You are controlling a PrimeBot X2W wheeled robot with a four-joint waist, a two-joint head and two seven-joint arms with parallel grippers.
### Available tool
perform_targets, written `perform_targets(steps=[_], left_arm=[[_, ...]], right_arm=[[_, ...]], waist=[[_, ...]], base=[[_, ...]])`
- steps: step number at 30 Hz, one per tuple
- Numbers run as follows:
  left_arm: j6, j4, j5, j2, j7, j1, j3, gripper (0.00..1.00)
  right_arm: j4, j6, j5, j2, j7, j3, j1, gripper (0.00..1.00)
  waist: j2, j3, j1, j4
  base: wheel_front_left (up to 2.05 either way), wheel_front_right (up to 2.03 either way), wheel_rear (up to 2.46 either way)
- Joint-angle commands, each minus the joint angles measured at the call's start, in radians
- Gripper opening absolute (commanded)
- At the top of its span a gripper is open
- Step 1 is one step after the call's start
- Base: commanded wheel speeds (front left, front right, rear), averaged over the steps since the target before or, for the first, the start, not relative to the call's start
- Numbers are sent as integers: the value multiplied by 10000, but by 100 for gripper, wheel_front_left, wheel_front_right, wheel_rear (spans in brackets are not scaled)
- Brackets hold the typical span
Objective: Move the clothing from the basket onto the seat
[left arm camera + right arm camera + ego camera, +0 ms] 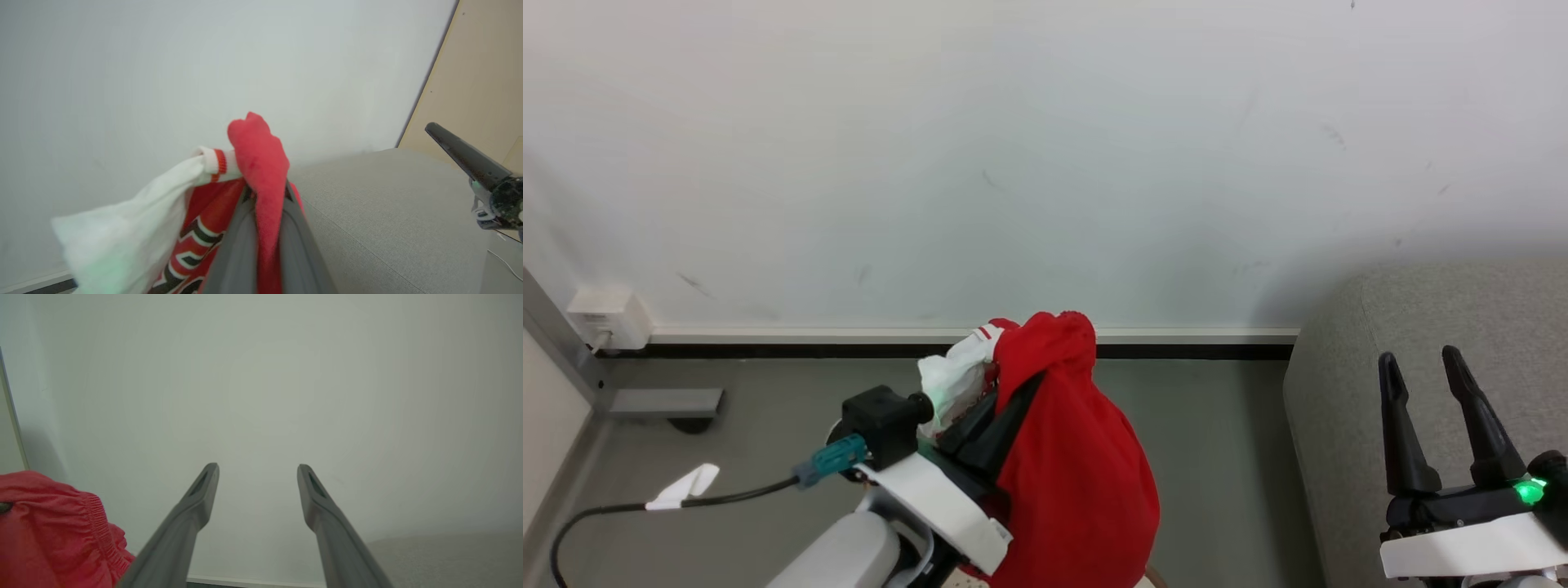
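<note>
My left gripper (1031, 382) is shut on a bundle of red clothing (1078, 482) with a white sleeve (952, 380), held up in the air in front of the wall. In the left wrist view the clothing (258, 143) bulges out between the closed fingers (239, 228), white fabric and a striped panel drooping to the left. The grey seat (1347, 408) stands to the right, apart from the bundle; its top (388, 204) lies beyond the cloth. My right gripper (1419, 357) is open over the seat with nothing in it (257, 469). The basket is hidden below the hanging cloth and arm.
A pale wall with a white baseboard (768, 335) runs behind. A wall socket box (609, 314) and a grey floor fitting (666, 402) sit at the far left. A black cable (645, 505) trails from my left wrist. A tan panel (482, 81) borders the seat's far side.
</note>
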Motion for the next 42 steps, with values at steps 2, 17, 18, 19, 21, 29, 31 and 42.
perform_targets(steps=[2, 17, 18, 19, 21, 29, 31, 42], left_arm=[[141, -441, 239, 118, -26, -212, 88, 0], [610, -1960, 328, 411, 326, -482, 275, 0], [636, -1999, 301, 426, 340, -453, 281, 0], [658, -2018, 277, 435, 344, -419, 280, 0], [648, -2021, 241, 446, 342, -370, 278, 0], [566, -1695, 95, 392, 194, -348, 363, 0], [540, -1585, 102, 359, 183, -368, 375, 0], [429, -1281, 110, 216, 80, -465, 363, 0]], right_arm=[[118, -21, 112, -58, 11, 148, 210, 100], [236, -21, 274, 10, 11, 351, 577, 100], [243, -21, 280, 11, 11, 365, 572, 100], [255, -21, 285, 11, 11, 383, 564, 100], [256, -21, 286, 9, 11, 447, 532, 100], [281, -21, 422, -113, 11, 847, 420, 100], [297, -21, 479, -119, 11, 976, 414, 100], [144, -21, 828, -542, 9, 2656, 238, 100]], waist=[[-1, -53, 0, 30], [-1, -149, 0, 173], [-1, -148, 0, 164], [-1, -145, 0, 156], [-1, -133, 0, 145], [-1, -78, 0, 106], [-1, -71, 0, 95], [-1, -98, 0, 135]], base=[[0, 0, 0], [0, 0, 0], [0, 0, 0], [0, 0, 0], [0, 0, 0], [0, 0, 0], [0, 0, 0], [0, 0, 0]])
